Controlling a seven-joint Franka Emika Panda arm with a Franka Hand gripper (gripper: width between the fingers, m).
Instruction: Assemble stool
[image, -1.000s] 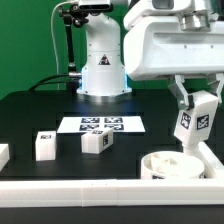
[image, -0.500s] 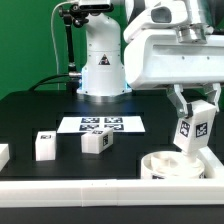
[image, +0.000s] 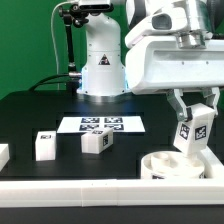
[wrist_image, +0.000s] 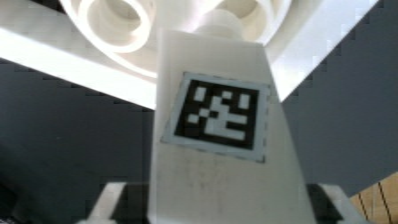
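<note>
Hand (image: 196, 112) clenched on held leg (image: 191, 135), upright, over seat (image: 170, 166) at ext view's right; contact unclear. Spare leg (image: 96, 142) on counter (image: 30, 110) by marker board (image: 102, 125); second leg (image: 44, 146) toward ext view's left.

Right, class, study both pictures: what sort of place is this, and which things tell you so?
Probably a robotics lab test bench: a fixed robot arm at a black table, a marker board of printed tags, and a plain green backdrop.
</note>
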